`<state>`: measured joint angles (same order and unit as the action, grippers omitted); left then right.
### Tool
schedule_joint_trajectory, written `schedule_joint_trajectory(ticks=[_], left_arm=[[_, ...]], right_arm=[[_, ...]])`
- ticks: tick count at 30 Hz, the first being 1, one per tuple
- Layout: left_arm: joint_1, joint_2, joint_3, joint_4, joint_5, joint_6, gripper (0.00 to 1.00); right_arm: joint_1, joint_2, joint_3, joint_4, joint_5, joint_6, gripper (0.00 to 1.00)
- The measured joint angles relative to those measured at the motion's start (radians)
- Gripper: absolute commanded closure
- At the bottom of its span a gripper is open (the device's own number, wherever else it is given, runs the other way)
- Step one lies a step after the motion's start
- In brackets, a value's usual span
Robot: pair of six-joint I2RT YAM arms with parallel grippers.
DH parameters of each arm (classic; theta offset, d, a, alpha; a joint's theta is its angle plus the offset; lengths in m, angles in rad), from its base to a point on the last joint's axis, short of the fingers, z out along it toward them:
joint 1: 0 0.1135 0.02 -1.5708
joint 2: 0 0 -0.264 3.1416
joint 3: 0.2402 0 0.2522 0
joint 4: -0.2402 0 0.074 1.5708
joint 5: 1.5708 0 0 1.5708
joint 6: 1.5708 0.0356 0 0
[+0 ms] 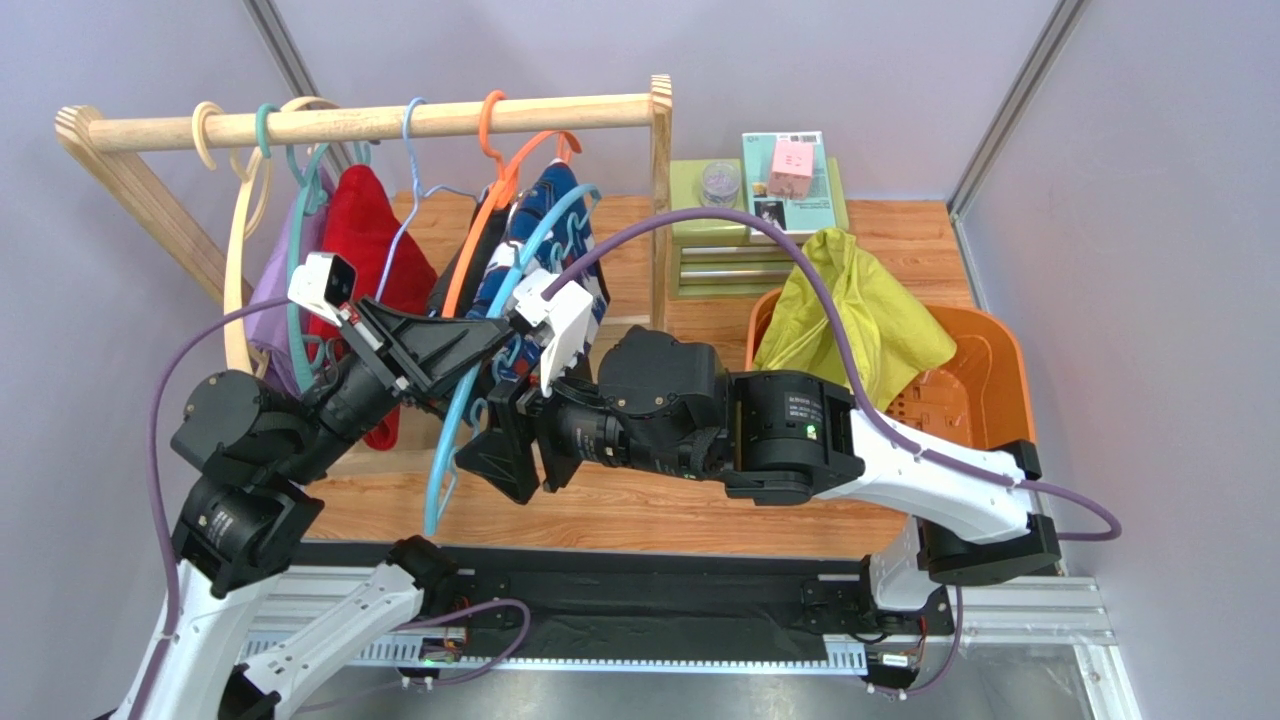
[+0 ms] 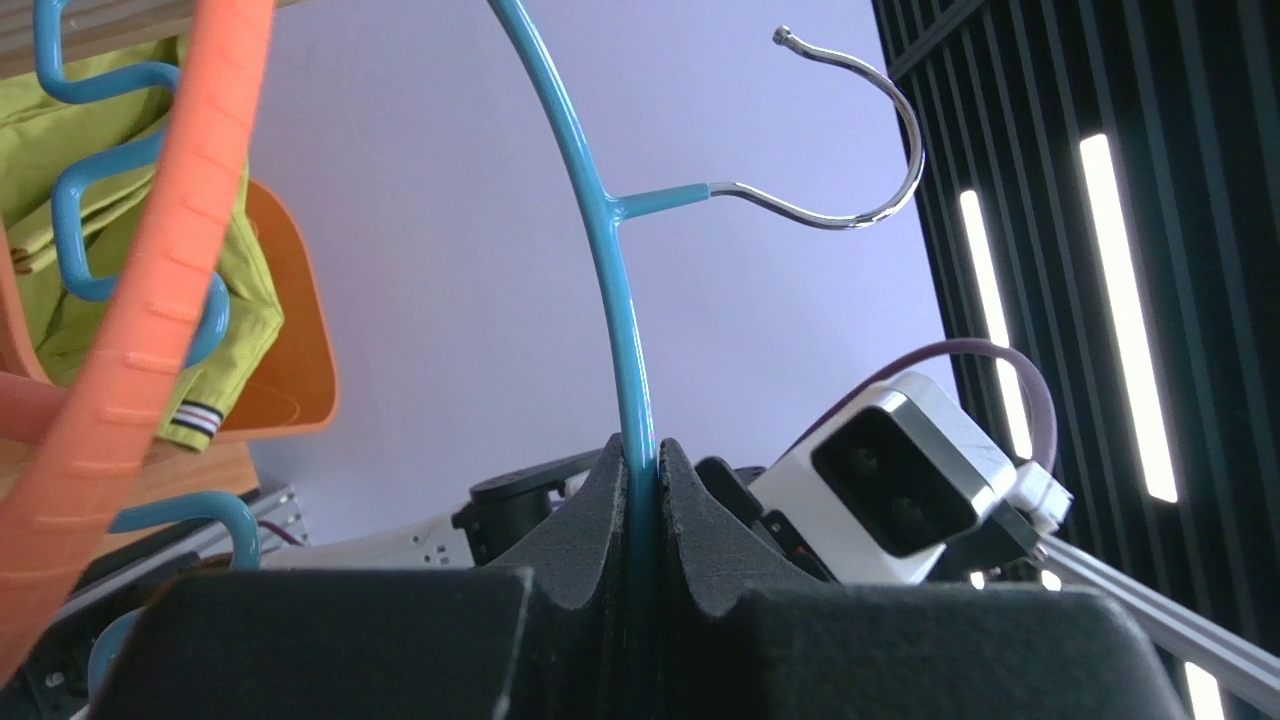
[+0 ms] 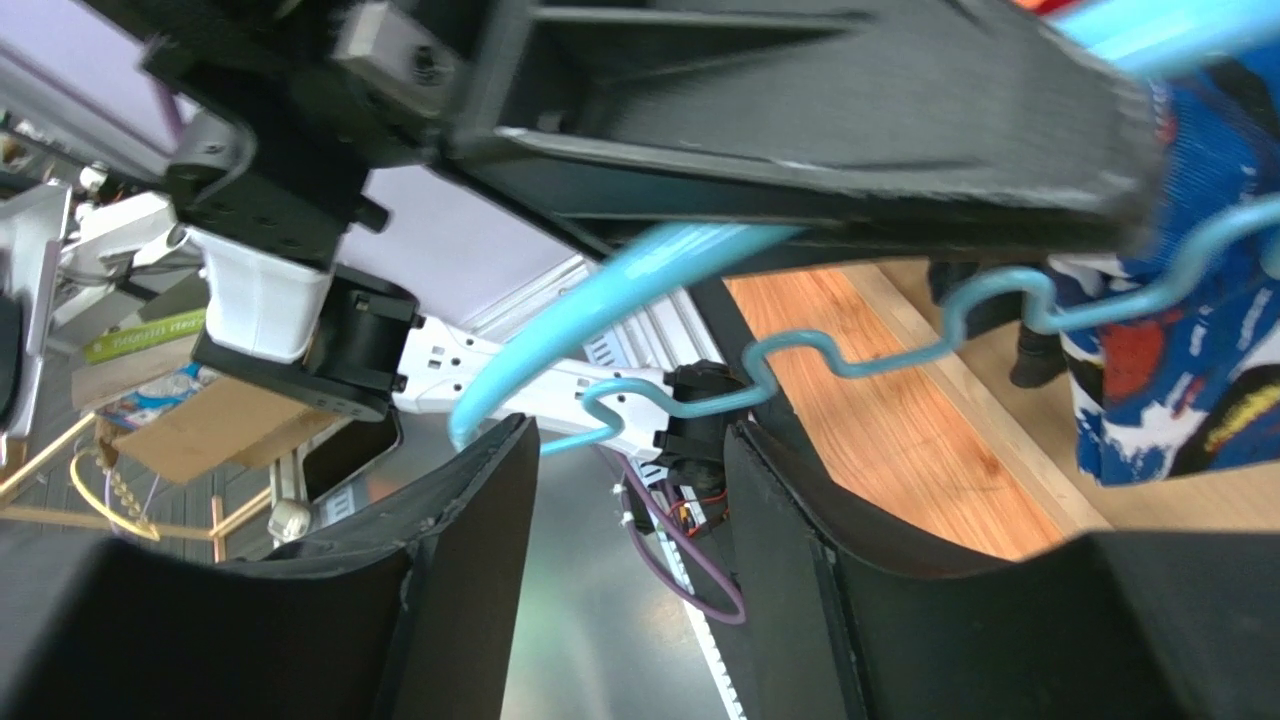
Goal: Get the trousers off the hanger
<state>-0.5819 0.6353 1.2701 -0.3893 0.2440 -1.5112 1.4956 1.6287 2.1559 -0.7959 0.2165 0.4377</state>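
Where the lavender walls (image 1: pixel 496 45) meet at the back, a wood-plank table (image 1: pixel 646 518) fills the floor of the cell, with a black strip and a metal rail along its near edge.

1. Far left: a wooden rack (image 1: pixel 451 117) stands on the table. Its rail carries cream, teal, pale blue and orange hangers, and a red garment (image 1: pixel 361 218) hangs below them.
2. Left of centre: the left gripper (image 2: pixel 642 465) is clamped fully onto the thin rod of a blue hanger (image 2: pixel 609 270), with both fingers pressed against it. The hanger's metal hook is clear of the rail.
3. Centre: the navy trousers (image 3: pixel 1157 345), printed in white and red, hang from an orange hanger, close to the rack's right post.
4. Centre, nearer: the right gripper (image 3: pixel 631 480) has its fingers half open and grips nothing. The wavy lower bar of the blue hanger crosses just beyond its fingertips.
5. Right: the yellow-green trousers (image 1: pixel 857 308) lie bunched in an orange basket (image 1: pixel 995 375) on the table, off any hanger.
6. Rear, right of the rack: a stack of boxes (image 1: pixel 759 195) sits against the wall.
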Motion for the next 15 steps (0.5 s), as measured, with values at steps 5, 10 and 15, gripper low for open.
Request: schedule_joint_trajectory(ticks=[5, 10, 15], left_arm=[[0.0, -0.013, -0.055, 0.037, 0.002, -0.03, 1.0], [0.0, -0.026, -0.079, 0.06, 0.006, -0.044, 1.0], [0.0, -0.043, -0.095, 0.103, 0.019, -0.065, 1.0]], right_arm=[[-0.021, -0.003, -0.021, 0.035, -0.094, -0.017, 0.42], [-0.046, -0.003, -0.021, 0.06, -0.182, -0.016, 0.42], [-0.051, -0.002, -0.034, 0.092, -0.245, -0.016, 0.43]])
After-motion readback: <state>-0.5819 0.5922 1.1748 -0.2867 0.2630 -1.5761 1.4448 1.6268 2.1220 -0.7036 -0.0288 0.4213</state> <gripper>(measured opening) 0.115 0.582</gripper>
